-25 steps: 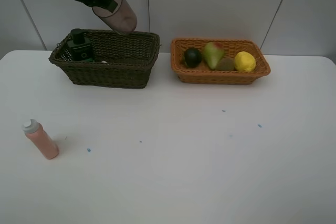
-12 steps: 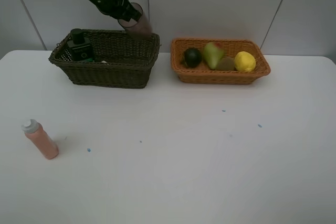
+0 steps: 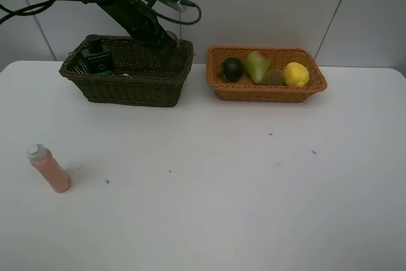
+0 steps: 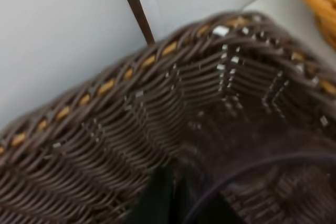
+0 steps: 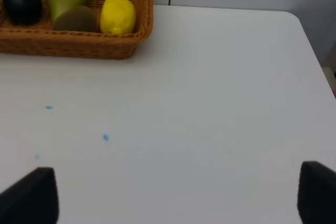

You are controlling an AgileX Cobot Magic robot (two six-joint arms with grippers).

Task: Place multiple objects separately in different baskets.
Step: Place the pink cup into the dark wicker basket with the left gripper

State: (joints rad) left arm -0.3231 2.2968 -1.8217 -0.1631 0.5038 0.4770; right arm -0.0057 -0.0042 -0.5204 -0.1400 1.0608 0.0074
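My left gripper [image 3: 165, 38] reaches down into the right end of the dark brown basket [image 3: 127, 87], shut on the translucent pinkish cup [image 4: 273, 182]. The left wrist view shows the cup low against the basket's inner wall [image 4: 131, 119]; from the high camera the cup is almost hidden. A dark green bottle [image 3: 96, 56] lies in the basket's left end. The pink white-capped bottle [image 3: 49, 168] lies on the table at the left. The light orange basket [image 3: 266, 93] holds the dark green fruit [image 3: 233, 68], pear [image 3: 257, 65], kiwi [image 3: 273, 77] and lemon [image 3: 295, 74]. My right gripper [image 5: 173, 198] hangs open over bare table.
The white table [image 3: 222, 188] carries a few small blue specks [image 3: 313, 152]. A grey panelled wall [image 3: 254, 4] rises right behind both baskets. In the right wrist view the light basket [image 5: 142, 3] sits far from the fingertips [image 5: 29, 195].
My left arm has come down with the cup, from above the dark basket's back rim into its right end. The right gripper and everything else stayed still.
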